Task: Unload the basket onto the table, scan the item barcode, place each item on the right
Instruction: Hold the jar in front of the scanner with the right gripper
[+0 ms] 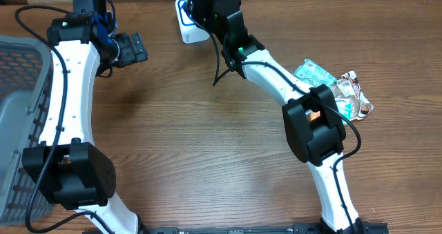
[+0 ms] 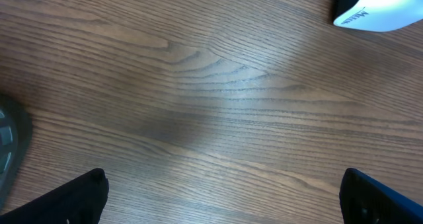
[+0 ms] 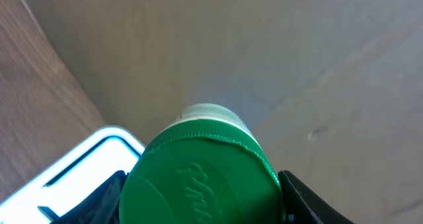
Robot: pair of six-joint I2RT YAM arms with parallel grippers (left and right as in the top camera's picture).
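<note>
At 3 o'clock, snack packets (image 1: 342,89) heaped on the table (image 1: 207,144); at 9 o'clock, a grey basket (image 1: 21,75). Farther, at 10 o'clock, left gripper (image 2: 225,184) spread fully wide, gripping nothing. Farthest, at 12 o'clock, right gripper (image 3: 206,204) half-closed around a green-capped bottle (image 3: 198,171), right beside the white-and-blue scanner (image 1: 186,28).

Left pincer (image 1: 140,47) gapes wide; right pincer (image 1: 202,1), arm outstretched, clasps a green-capped bottle (image 3: 198,181).

you have the basket (image 1: 17,75) at the table's (image 1: 207,144) left edge, the scanner (image 1: 186,28) far middle, the bottle (image 3: 201,178) over it, and the packets (image 1: 349,96) at right.
</note>
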